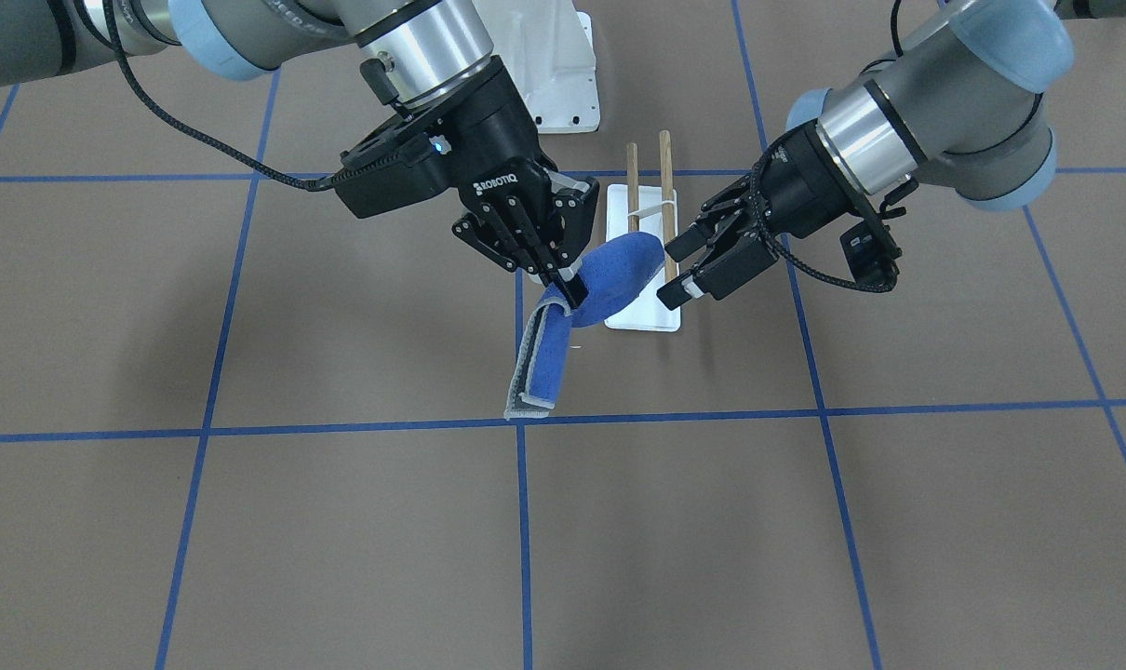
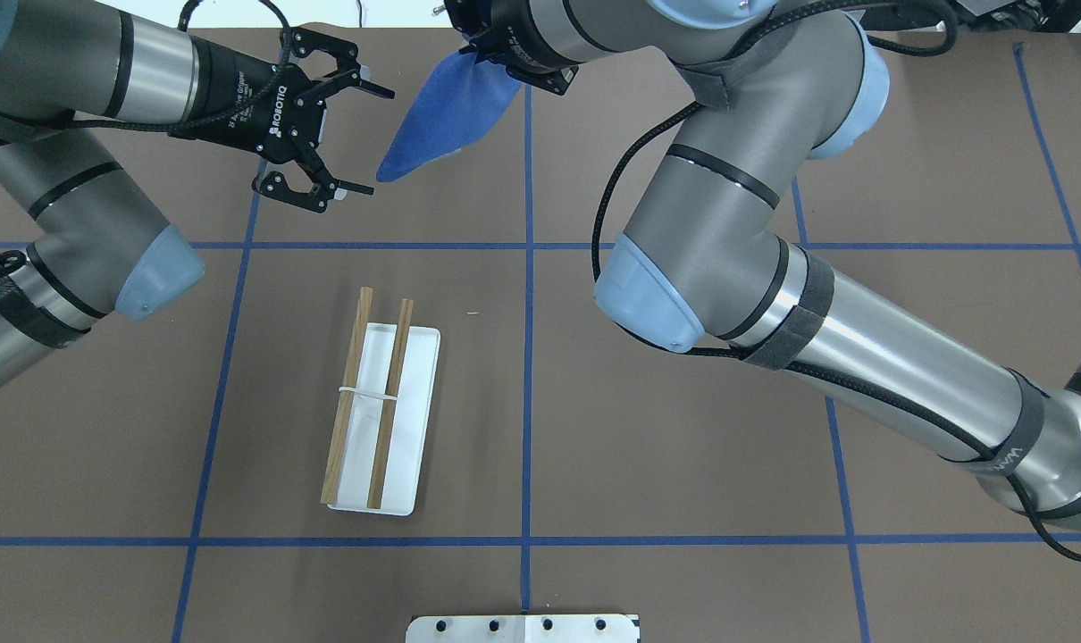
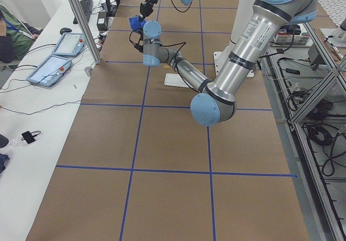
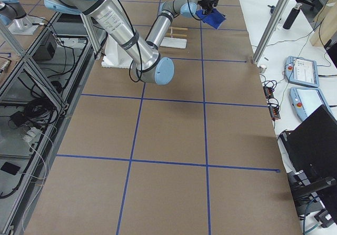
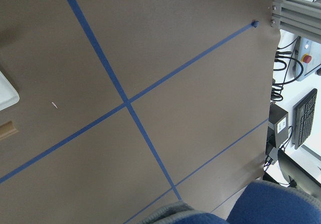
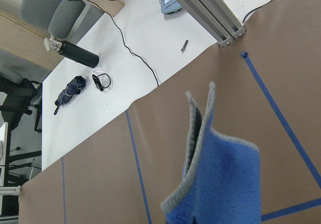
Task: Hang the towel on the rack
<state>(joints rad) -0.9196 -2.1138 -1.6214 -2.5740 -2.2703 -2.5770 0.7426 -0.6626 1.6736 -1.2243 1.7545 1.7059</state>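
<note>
Grey-edged soft blue towel (image 1: 619,270) pinched in closed right claw (image 1: 570,287), dangling folded above brown table (image 1: 340,521), left claw (image 2: 362,138) spread wide and empty just beside, two-rod wooden rack (image 2: 391,402) on white base apart.

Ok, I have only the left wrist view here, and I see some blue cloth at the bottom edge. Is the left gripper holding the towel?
Observer: No. The right gripper is pinching the towel, and one end hangs down folded below it.
Operator: Then is the left gripper open or shut?
Observer: The left gripper is open, with its fingers spread and facing the towel's free end.
Operator: And the rack, is something on it already?
Observer: No, the rack is bare. The towel is up in the air and not on it yet.
</note>
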